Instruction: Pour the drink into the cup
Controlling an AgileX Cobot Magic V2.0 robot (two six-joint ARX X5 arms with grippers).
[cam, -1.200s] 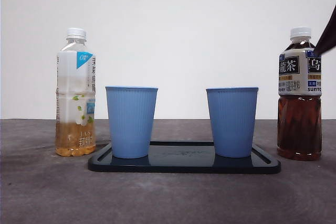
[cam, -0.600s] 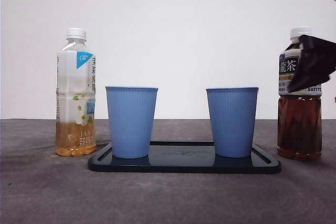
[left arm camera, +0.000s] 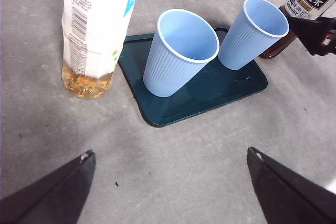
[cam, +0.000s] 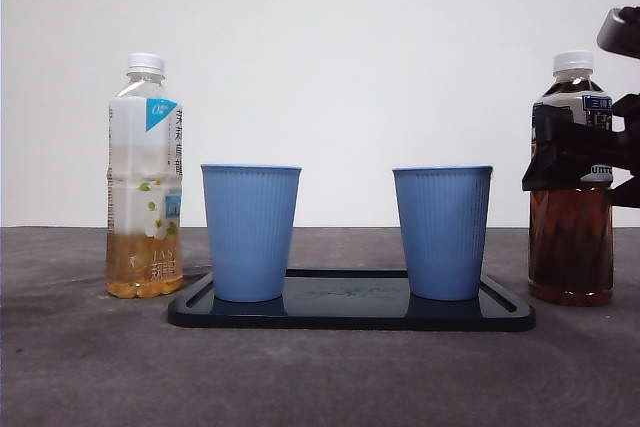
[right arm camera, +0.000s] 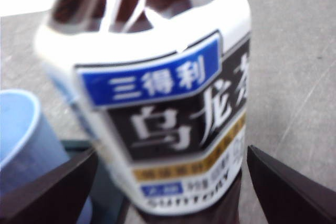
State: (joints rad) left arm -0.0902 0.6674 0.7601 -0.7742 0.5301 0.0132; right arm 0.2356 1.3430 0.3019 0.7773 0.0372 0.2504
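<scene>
Now your right gripper (cam: 585, 155) has closed in around the oolong tea bottle (cam: 571, 237), jaws wide, not yet gripping; left gripper (left arm camera: 168, 192) waits open.

Capped dark-tea bottle (cam: 570, 197) upright near the tabletop's right edge; two empty blue cups (cam: 250, 232) (cam: 442, 232) upright on the tray.

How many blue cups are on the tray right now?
2. Both stand upright on the tray: one cup nearer the pale tea bottle, the other cup nearer the dark tea bottle.
</scene>
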